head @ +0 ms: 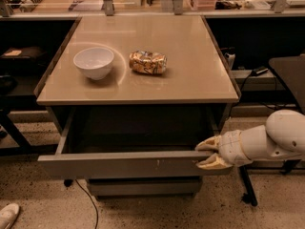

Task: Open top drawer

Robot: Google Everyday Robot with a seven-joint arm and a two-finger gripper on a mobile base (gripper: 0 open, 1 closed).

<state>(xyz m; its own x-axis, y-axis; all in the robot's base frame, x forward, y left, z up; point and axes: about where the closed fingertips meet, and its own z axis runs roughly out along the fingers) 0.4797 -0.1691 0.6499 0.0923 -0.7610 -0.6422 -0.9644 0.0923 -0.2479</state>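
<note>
tabletop (190,56): smooth, semi-gloss beige laminate | top drawer (119,165): matt grey, scratched front | bowl (94,62): glossy white | gripper (200,156), clamped on drawer's right end: smooth cream plastic

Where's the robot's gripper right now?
In the camera view the gripper is at lower right, against the pulled-out top drawer at the right end of its front panel, just below the front edge of the table.

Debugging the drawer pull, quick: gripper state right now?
Gripper: at the right end of the top drawer front, which is pulled out; nearly closed on it.
</note>
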